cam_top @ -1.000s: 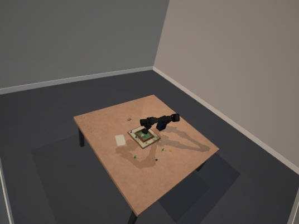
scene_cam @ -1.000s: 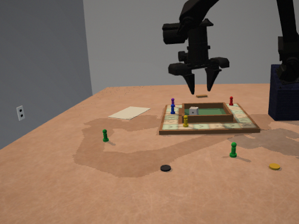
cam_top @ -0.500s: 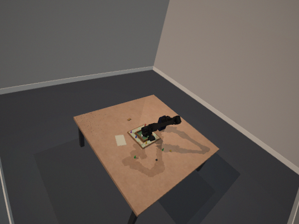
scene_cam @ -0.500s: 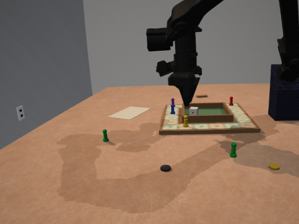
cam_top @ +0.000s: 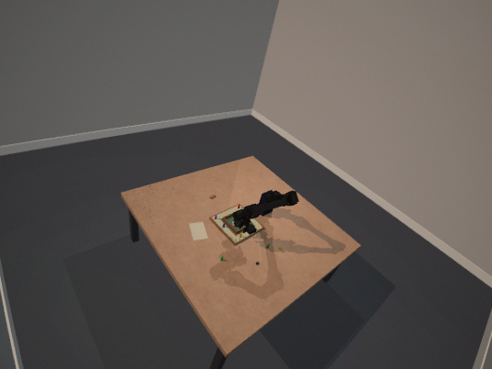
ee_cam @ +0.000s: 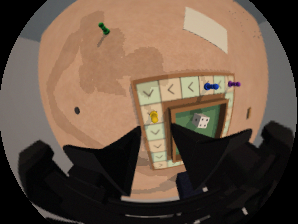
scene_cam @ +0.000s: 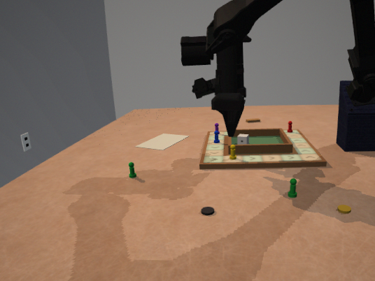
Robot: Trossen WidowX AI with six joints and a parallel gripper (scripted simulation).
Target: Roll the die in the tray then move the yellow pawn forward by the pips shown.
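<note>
The yellow pawn [cam_top: 240,235] [scene_cam: 233,152] [ee_cam: 154,116] stands upright on the near-left part of the board [scene_cam: 262,165], beside the tray's outer wall. The white die [scene_cam: 243,139] [ee_cam: 201,120] rests on the green floor of the tray [scene_cam: 260,148], near its left wall in the exterior view. In the wrist view its largest visible face shows several pips. My gripper [scene_cam: 231,135] [ee_cam: 156,127] is partly open with nothing between its fingers. It points down above the tray's left side, and the yellow pawn shows just beyond the gap between the fingertips.
A blue pawn [scene_cam: 217,137] [ee_cam: 211,86] and a purple pawn [scene_cam: 217,128] [ee_cam: 234,84] stand on the board's left side, a red pawn [scene_cam: 289,126] at the back right. Two green pawns [scene_cam: 131,170] [scene_cam: 292,188], a black disc [scene_cam: 208,210] and a yellow disc [scene_cam: 344,208] are on the table.
</note>
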